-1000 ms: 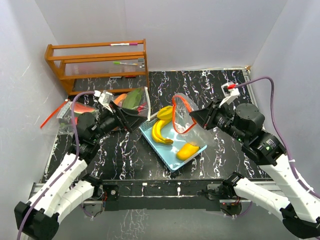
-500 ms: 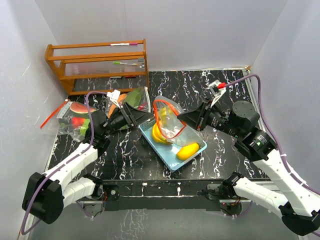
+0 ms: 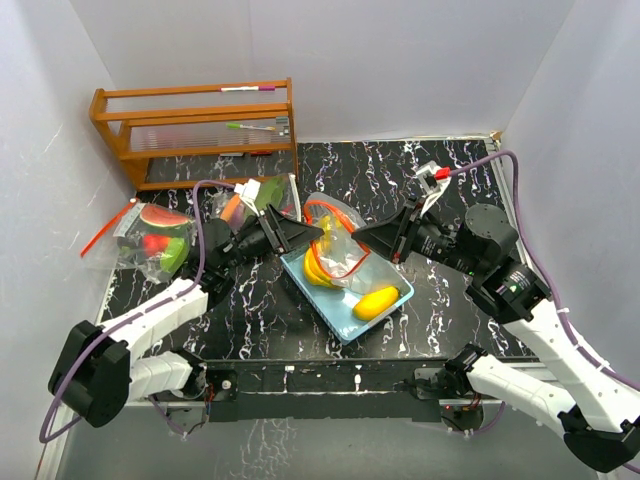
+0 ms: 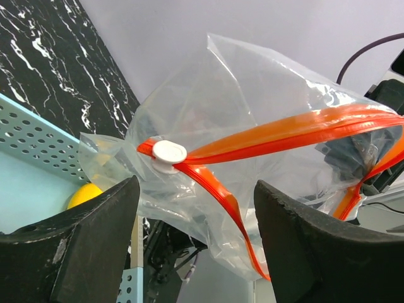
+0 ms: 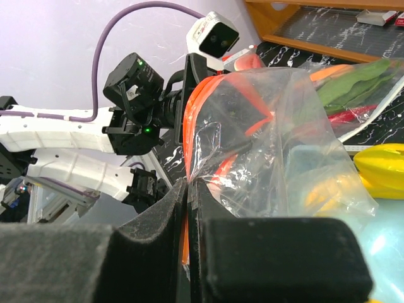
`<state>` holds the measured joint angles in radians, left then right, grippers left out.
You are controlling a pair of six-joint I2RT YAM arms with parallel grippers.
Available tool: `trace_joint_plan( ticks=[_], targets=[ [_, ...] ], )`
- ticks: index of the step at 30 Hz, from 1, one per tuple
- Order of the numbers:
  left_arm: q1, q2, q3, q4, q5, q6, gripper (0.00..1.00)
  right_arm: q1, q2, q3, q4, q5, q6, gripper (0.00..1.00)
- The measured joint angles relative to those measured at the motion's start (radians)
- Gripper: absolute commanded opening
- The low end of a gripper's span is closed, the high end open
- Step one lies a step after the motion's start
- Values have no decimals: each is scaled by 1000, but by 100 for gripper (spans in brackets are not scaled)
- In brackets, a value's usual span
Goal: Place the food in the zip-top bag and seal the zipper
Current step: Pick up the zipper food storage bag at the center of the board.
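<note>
From above, we've got the black marbled desk point(image 3: 440, 170) boxed in by plain white walls. A wooden rack point(image 3: 195, 125) sits at the far left corner. Two stuffed bags lie near it, one by the left edge showing a watermelon slice point(image 3: 160, 217), the other point(image 3: 268, 195) just in front of the rack.

Mid-desk is the light-blue basket point(image 3: 340, 318), with bananas point(image 3: 316, 270) and mango point(image 3: 376, 301) inside. The zip-top bag point(image 3: 335, 240) hangs over the basket's far end, partly screening the bananas. The right gripper point(image 3: 362, 238) is pinched onto its right side, and the left gripper point(image 3: 305, 232) is at its left.

On the left wrist, we see the left gripper point(image 4: 196, 252) gaping wide. Beyond it are the bag point(image 4: 252, 113), its white slider point(image 4: 169, 153) and the basket's perforated wall point(image 4: 31, 151).

On the right wrist, the right gripper point(image 5: 189, 208) is clamped tight on the bag's point(image 5: 265, 145) film, with the bananas point(image 5: 385, 167) behind it.
</note>
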<state>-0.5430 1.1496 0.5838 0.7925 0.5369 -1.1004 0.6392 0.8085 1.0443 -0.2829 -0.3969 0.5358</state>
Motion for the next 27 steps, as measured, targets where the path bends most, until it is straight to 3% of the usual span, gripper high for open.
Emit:
trace_joint_plan(
  ticks=[4, 8, 14, 20, 27],
  targets=[
    [-31, 11, 10, 5, -27, 2, 43, 0, -5, -5, 4, -7, 3, 8],
    [-47, 41, 37, 16, -41, 4, 0, 0, -18, -17, 5, -14, 11, 8],
    [-55, 64, 111, -92, -45, 68, 0, 0, -50, -25, -28, 32, 11, 8],
    [-56, -108, 292, -583, -221, 362, 0, 0, -67, 17, -226, 226, -27, 8],
    [-56, -239, 499, -932, -409, 635, 0, 0, -76, -4, -276, 195, -30, 60]
  ],
)
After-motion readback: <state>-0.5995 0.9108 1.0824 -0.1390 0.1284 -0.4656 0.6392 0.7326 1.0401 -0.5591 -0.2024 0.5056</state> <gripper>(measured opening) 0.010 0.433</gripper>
